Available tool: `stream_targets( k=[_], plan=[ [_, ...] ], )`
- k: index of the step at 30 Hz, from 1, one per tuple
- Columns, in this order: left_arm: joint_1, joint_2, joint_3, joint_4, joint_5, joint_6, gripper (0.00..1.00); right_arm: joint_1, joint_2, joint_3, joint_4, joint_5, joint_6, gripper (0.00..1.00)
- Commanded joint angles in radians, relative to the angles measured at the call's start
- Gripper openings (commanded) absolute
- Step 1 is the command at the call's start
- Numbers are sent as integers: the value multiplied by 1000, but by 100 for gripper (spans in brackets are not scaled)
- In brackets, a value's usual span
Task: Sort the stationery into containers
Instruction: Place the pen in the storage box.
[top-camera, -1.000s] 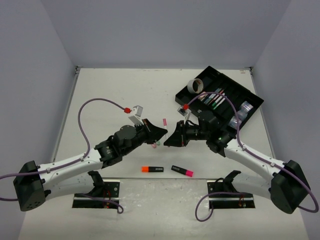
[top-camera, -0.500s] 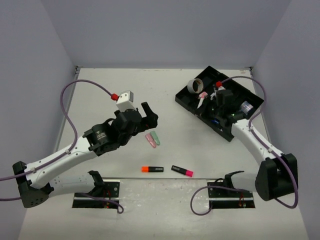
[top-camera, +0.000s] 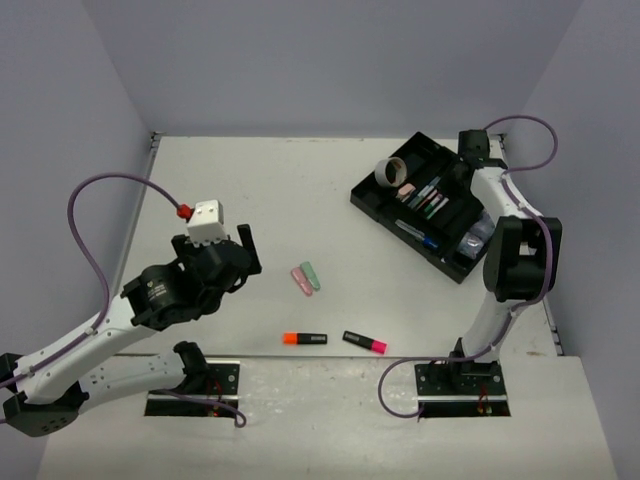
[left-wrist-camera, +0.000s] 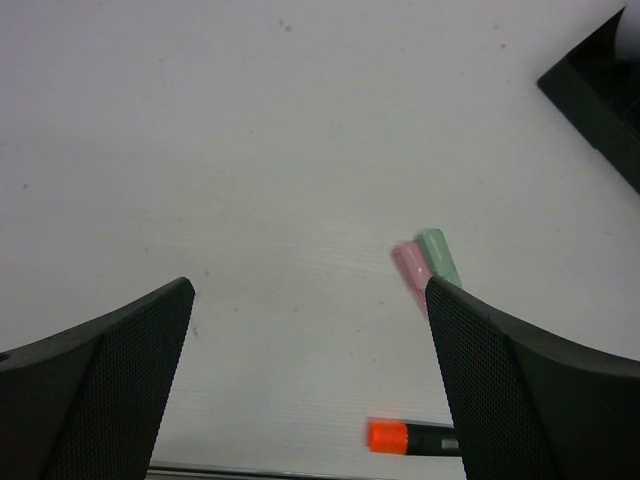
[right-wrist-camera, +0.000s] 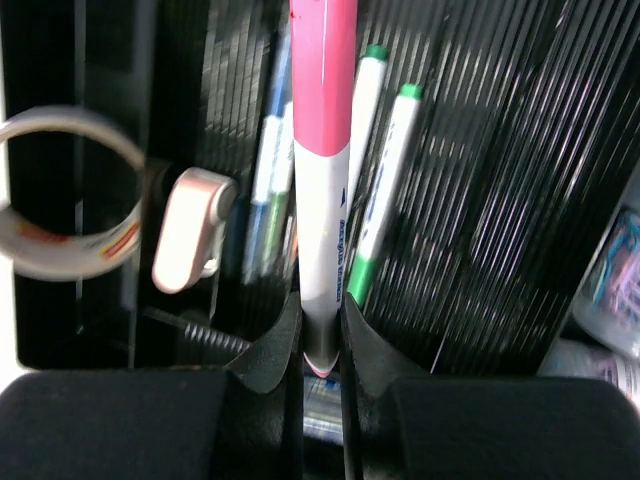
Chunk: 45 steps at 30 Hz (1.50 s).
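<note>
My right gripper (right-wrist-camera: 322, 340) is shut on the lower end of a pink and white pen (right-wrist-camera: 322, 200), held over the black tray (right-wrist-camera: 500, 200). In its compartments lie two green and white pens (right-wrist-camera: 385, 180), a tape ring (right-wrist-camera: 60, 190) and a pink eraser (right-wrist-camera: 190, 240). From above, the right gripper (top-camera: 455, 172) reaches in from the tray's (top-camera: 372, 205) far side. My left gripper (left-wrist-camera: 308, 290) is open and empty above the table, left of a pink piece (left-wrist-camera: 412, 272) and a green piece (left-wrist-camera: 438, 255). An orange-ended highlighter (left-wrist-camera: 400, 437) lies nearer.
A pink-ended highlighter (top-camera: 365, 342) lies beside the orange-ended one (top-camera: 304, 338) near the front edge. Clear round tubs of small things (top-camera: 478, 235) fill the tray's near right end. Walls close in the table on three sides.
The left gripper opened and drew back to the left, leaving the pink and green pieces on the table. The right arm swung from the table's middle to the tray's far side with the pen.
</note>
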Motion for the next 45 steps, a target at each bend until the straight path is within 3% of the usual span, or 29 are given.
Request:
stream_targets(
  k=[1, 12, 17, 20, 31, 36, 38, 41, 45],
  plan=[
    [0, -66, -99, -62, -107, -41, 100, -20, 72, 79, -63, -14, 6, 1],
    [0, -68, -106, -36, -96, -15, 100, -30, 135, 38, -3, -129, 68, 11],
    [0, -57, -108, -26, -90, -2, 100, -30, 127, 12, 8, -130, 85, 17],
    [-2, -53, -108, -25, -88, 0, 100, -30, 131, 17, 8, -128, 89, 25],
    [0, -74, -112, -14, -85, 10, 100, -30, 90, 14, 2, -148, 87, 35],
    [0, -43, -100, -36, -86, -37, 100, 36, -157, -54, 48, -146, 9, 35],
    [0, -5, -90, -51, -55, -123, 100, 169, -325, -133, 73, -111, -84, 37],
    [2, 44, -112, 51, 33, -201, 100, 321, -466, -268, 76, -63, -104, 42],
    [8, 181, -123, 142, 104, -289, 100, 368, -661, -465, 189, -202, -48, 69]
  ],
)
